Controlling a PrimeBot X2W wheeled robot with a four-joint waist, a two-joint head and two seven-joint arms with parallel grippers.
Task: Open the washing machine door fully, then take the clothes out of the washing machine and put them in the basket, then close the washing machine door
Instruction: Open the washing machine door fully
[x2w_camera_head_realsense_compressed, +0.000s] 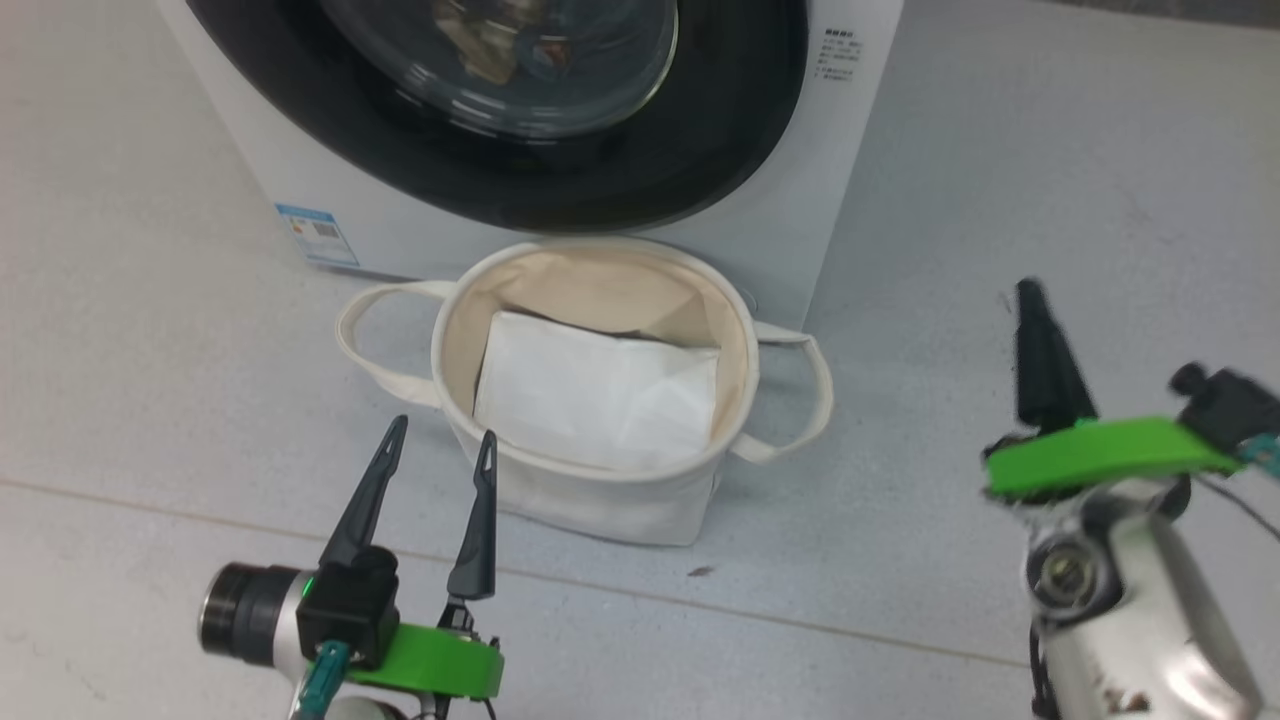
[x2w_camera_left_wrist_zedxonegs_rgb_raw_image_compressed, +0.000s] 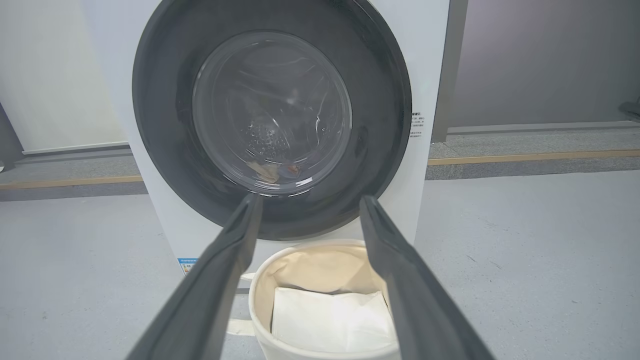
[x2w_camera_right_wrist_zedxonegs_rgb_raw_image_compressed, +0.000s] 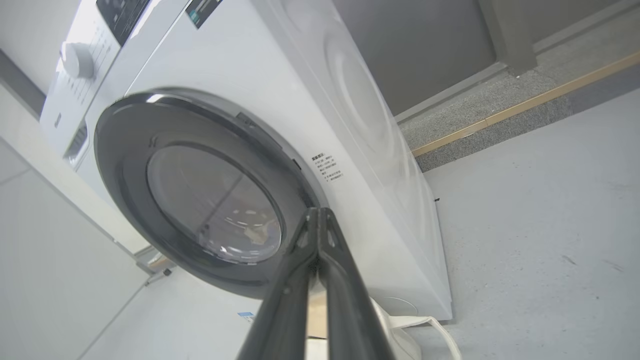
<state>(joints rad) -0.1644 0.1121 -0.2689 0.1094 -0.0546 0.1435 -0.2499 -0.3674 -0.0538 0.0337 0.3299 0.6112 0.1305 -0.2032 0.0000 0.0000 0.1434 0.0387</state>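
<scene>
Plainly the first step is in hand. In the head view the washing machine door (x2w_camera_head_realsense_compressed: 690, 150) sits shut against the washing machine (x2w_camera_head_realsense_compressed: 830, 190) at 12 o'clock, with a glossy black ring and a bulging clear bowl at its centre. Behind the glass the clothes (x2w_camera_head_realsense_compressed: 490, 50) lie in a soft crumpled heap. The basket (x2w_camera_head_realsense_compressed: 600, 505), round cream canvas with two loop handles, stands on the floor (x2w_camera_head_realsense_compressed: 1000, 150) at centre, just in front of the machine, and holds a flat white folded sheet (x2w_camera_head_realsense_compressed: 590, 395). The left gripper (x2w_camera_head_realsense_compressed: 444, 430) at 7 o'clock has its fingers spread and empty. The right gripper (x2w_camera_head_realsense_compressed: 1035, 300) at 4 o'clock has its fingers pressed together on nothing.

From the left wrist, the spread fingers frame the basket and the door. The clothes rest at 6 o'clock of the glass, before the perforated steel drum (x2w_camera_left_wrist_zedxonegs_rgb_raw_image_compressed: 265, 135).

From the right wrist, the closed fingers point at the ring's 5 o'clock edge and are apart from it. Next, I judge, the tip must hook behind the rim and swing the door wide. Where the catch sits I cannot tell, and the slick plastic may let the tip slip.
</scene>
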